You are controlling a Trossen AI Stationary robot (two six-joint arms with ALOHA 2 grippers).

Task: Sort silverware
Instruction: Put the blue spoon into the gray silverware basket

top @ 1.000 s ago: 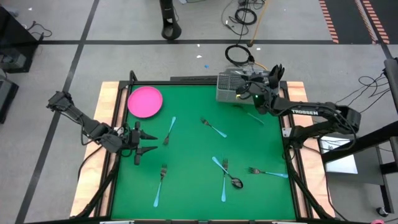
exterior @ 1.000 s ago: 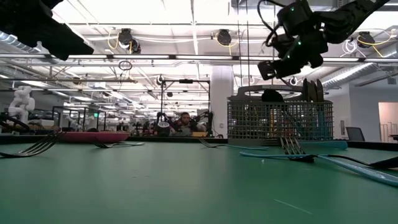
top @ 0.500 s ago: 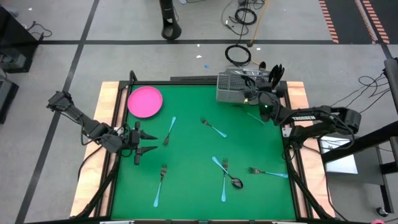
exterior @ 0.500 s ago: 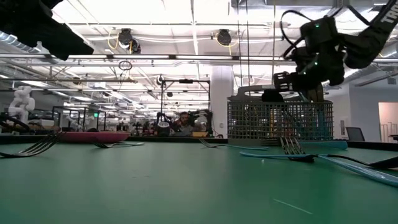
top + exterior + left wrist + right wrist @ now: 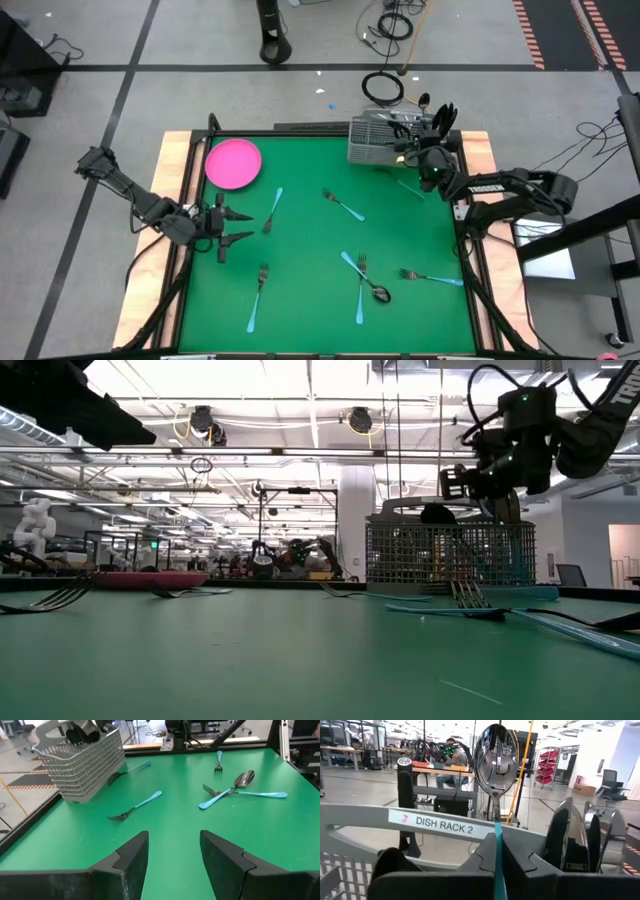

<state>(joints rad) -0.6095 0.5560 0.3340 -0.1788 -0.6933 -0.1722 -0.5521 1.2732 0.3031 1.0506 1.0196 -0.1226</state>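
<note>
The right gripper [image 5: 428, 157] is clenched on a blue-handled spoon [image 5: 495, 760] above the caddy [image 5: 375, 140] at the far right. The left gripper [image 5: 228, 228] waits released at the left edge.

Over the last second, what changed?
The right gripper, shut on a blue-handled spoon, shifted slightly above the wire caddy. The left gripper stayed open at the left edge; loose silverware unmoved.

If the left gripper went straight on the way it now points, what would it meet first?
Probably bare green table: the open left gripper has nothing between its fingers. Farther along, the blue-handled fork lies just off that line, though depth is hard to judge.
</note>
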